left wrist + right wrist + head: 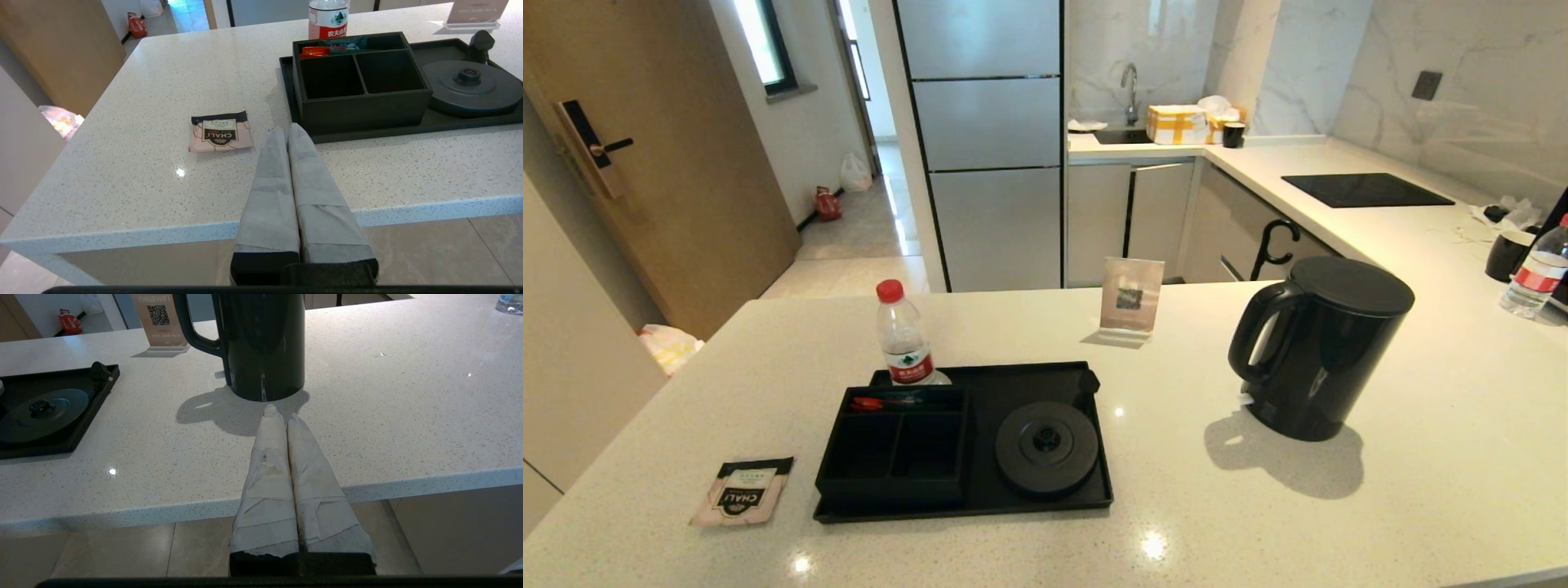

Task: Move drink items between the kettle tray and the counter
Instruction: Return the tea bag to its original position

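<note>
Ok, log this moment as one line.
kettle: on counter, off base | sachet: on counter | left hand: shut, empty | right hand: shut, empty

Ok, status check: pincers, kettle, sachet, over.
Left pincer and right pincer shut, empty, back at counter edge. Kettle off its base. Sachet beside tray. Nothing blocking.

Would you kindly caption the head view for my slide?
Kettle and tea sachet rest on the counter beside the kettle tray.
</note>
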{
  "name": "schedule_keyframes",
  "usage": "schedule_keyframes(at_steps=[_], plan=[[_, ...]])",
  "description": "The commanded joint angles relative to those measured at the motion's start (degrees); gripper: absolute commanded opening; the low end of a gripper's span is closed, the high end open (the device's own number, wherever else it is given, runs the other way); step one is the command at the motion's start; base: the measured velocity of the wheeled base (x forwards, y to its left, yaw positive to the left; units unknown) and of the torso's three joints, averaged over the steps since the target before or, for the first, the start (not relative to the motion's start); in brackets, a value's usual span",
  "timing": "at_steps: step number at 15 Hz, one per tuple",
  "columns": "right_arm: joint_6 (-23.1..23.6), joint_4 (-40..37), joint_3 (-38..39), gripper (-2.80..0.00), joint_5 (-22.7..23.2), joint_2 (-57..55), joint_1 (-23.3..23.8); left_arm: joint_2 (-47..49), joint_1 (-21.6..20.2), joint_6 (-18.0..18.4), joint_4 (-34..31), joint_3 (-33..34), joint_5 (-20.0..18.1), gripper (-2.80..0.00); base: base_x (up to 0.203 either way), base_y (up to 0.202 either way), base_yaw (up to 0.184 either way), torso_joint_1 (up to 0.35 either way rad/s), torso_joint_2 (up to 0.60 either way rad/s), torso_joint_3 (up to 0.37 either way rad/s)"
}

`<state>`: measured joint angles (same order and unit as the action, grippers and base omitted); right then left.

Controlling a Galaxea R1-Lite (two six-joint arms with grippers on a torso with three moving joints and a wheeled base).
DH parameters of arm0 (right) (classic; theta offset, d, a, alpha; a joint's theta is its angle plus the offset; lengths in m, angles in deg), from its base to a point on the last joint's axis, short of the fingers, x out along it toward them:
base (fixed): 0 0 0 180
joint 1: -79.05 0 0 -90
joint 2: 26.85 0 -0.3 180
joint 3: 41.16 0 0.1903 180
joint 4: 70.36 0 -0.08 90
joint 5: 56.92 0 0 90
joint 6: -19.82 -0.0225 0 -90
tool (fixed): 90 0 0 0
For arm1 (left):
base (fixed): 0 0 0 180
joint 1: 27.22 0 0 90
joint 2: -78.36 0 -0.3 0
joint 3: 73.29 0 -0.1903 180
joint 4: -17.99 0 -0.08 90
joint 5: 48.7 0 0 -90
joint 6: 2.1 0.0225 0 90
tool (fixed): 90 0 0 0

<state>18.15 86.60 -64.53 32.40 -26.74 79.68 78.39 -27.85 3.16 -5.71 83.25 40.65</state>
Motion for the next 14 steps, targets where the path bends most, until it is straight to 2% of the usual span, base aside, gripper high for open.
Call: schedule_keyframes(at_steps=[1,14], plan=[[0.0,0.0,0.0,-2.80,0.0,-0.1,0.0,0.1,0.0,0.6,-0.1,-0.1,-0.2,-2.80,0.000,0.000,0.000,0.000,0.00,0.000],[0.0,0.0,0.0,-2.80,0.0,-0.1,0.0,0.0,-0.1,0.7,0.4,0.1,-0.3,-2.80,0.000,0.000,0.000,0.000,0.00,0.000]])
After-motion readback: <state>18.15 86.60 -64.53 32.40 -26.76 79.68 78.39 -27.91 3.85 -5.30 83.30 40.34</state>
